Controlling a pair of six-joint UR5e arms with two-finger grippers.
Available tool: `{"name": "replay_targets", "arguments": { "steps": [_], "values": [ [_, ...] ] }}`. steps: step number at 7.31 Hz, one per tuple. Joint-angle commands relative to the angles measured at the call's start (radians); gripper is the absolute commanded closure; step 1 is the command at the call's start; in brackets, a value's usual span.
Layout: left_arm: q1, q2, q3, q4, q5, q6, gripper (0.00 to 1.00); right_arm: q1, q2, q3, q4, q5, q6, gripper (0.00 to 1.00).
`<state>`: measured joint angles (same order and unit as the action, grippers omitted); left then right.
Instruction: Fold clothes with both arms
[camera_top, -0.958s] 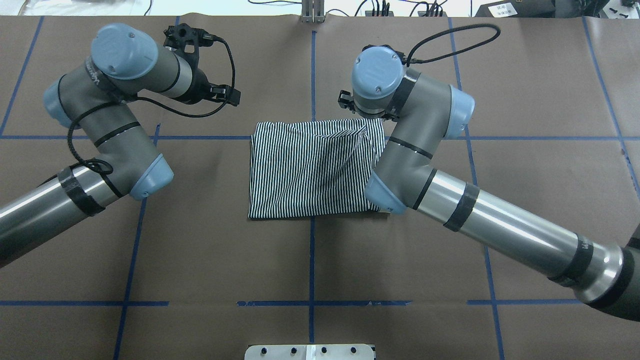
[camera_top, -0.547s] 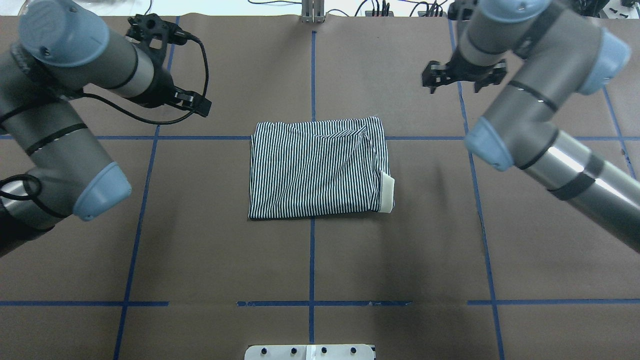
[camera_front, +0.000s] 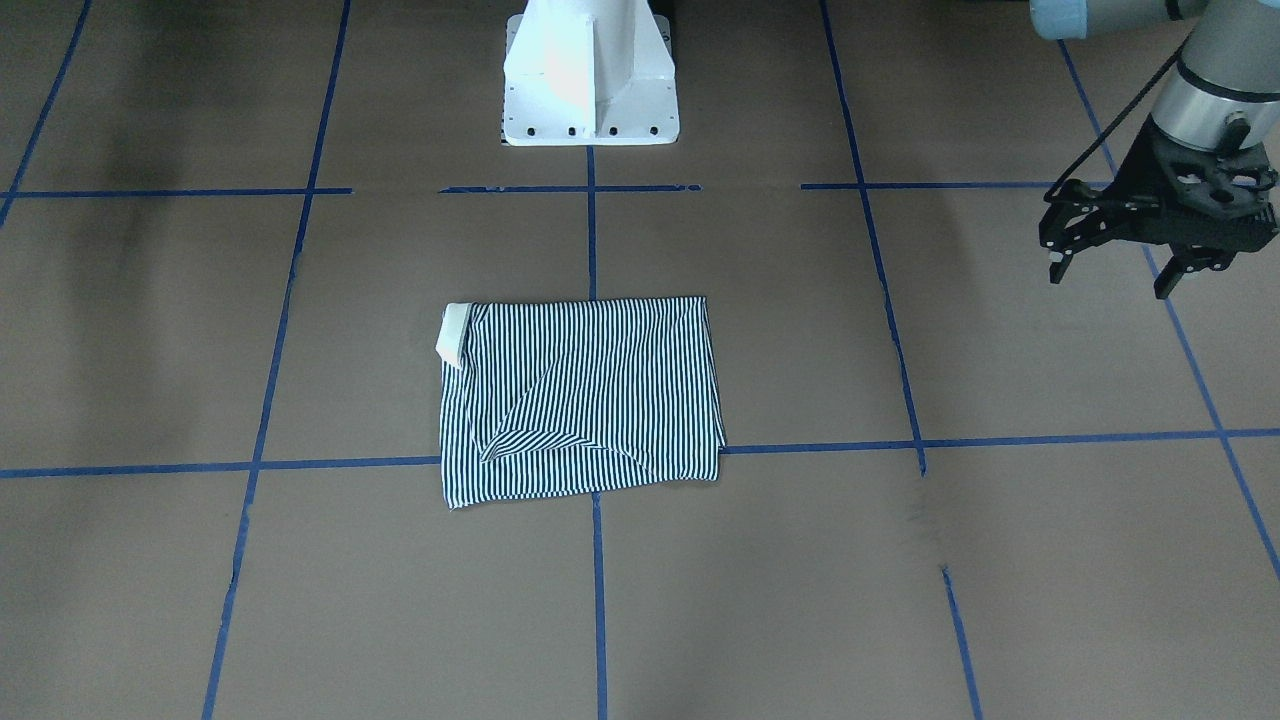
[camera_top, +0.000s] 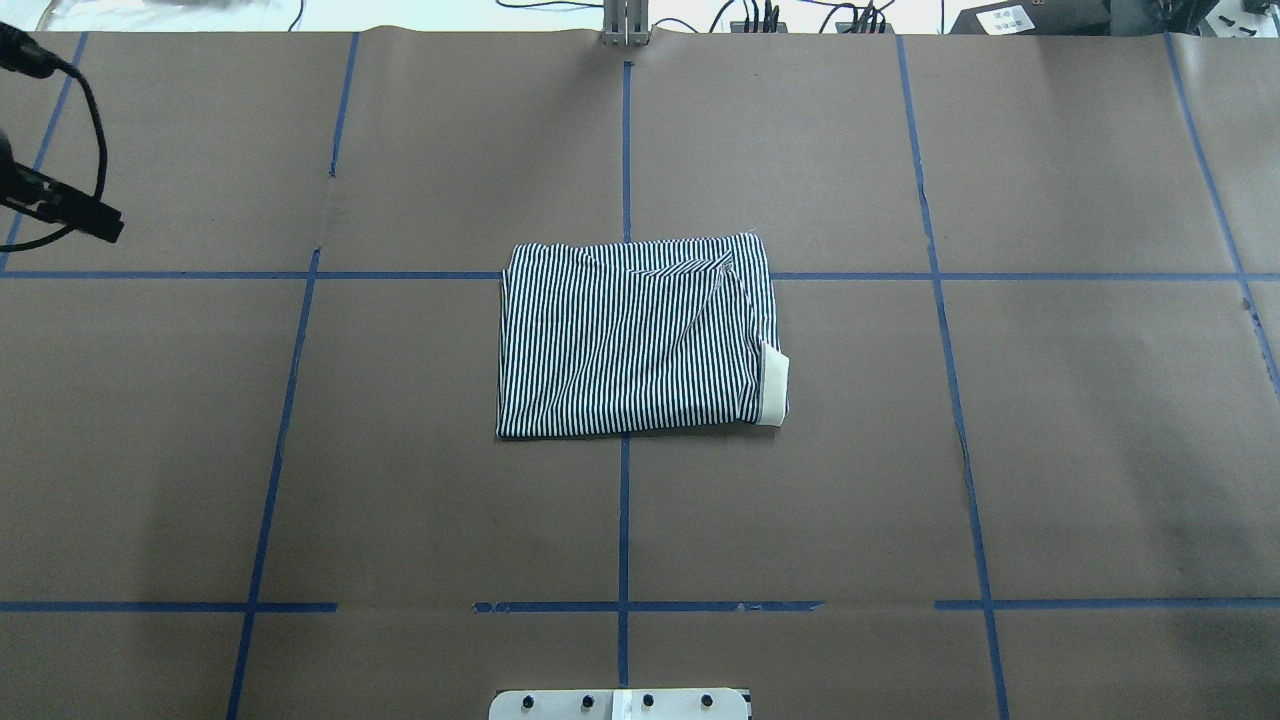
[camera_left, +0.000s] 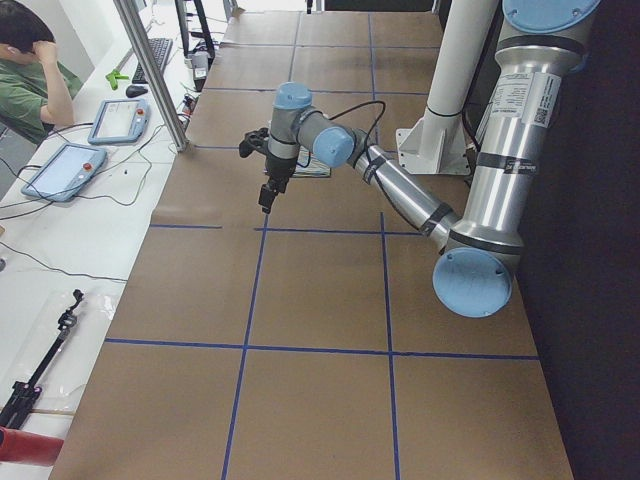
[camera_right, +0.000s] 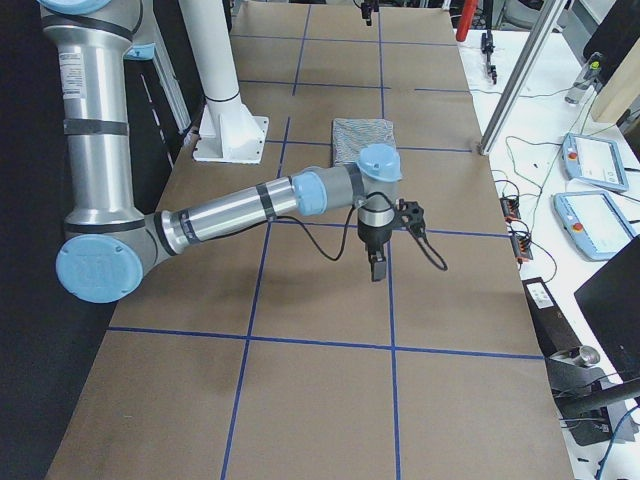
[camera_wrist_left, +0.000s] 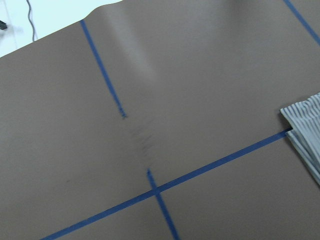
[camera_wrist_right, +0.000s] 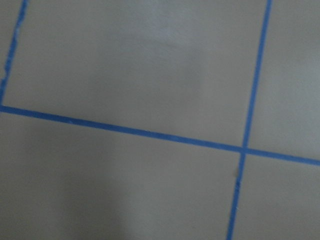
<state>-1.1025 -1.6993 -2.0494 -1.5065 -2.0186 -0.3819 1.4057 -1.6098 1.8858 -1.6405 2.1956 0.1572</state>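
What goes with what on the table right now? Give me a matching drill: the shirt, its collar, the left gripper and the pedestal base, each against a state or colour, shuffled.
Things:
1. polo shirt
2. collar
3. left gripper
4. pedestal base

States:
A. white, standing at the robot's foot
B. open, holding nothing, well off to the shirt's side
C. striped, folded into a flat rectangle
D. cream, poking out at one corner of the fold

Pairs: 1-C, 2-D, 3-B, 4-A
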Motion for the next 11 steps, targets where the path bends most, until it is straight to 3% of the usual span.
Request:
{"name": "replay_targets", "arguments": {
  "steps": [1,2,3,4,5,7,9,11],
  "values": [
    [-0.08,0.084,0.044,-0.012,-0.009,0.009,0.0,0.053,-0.113,-0.084,0.031,0.024,-0.018,0.0],
    [-0.22,0.09,0.111,-0.015,-0.123,0.023,0.0,0.074,-0.125,-0.099,0.043,0.115,-0.022,0.0],
    [-0.3,0.143,0.173,-0.018,-0.282,0.17,0.0,0.099,-0.136,-0.106,0.044,0.131,-0.025,0.0],
    [-0.426,0.176,0.236,-0.014,-0.288,0.378,0.0,0.114,-0.145,-0.106,0.045,0.127,-0.027,0.0],
    [-0.471,0.194,0.251,-0.003,-0.289,0.397,0.0,0.124,-0.151,-0.106,0.045,0.125,-0.027,0.0],
    [-0.474,0.196,0.276,0.041,-0.298,0.352,0.0,0.127,-0.162,-0.105,0.045,0.125,-0.027,0.0],
    [-0.485,0.26,0.211,0.025,-0.308,0.341,0.0,0.131,-0.17,-0.105,0.045,0.125,-0.027,0.0],
    [-0.484,0.25,0.178,0.023,-0.308,0.342,0.0,0.131,-0.171,-0.102,0.047,0.125,-0.019,0.0]
  ]
}}
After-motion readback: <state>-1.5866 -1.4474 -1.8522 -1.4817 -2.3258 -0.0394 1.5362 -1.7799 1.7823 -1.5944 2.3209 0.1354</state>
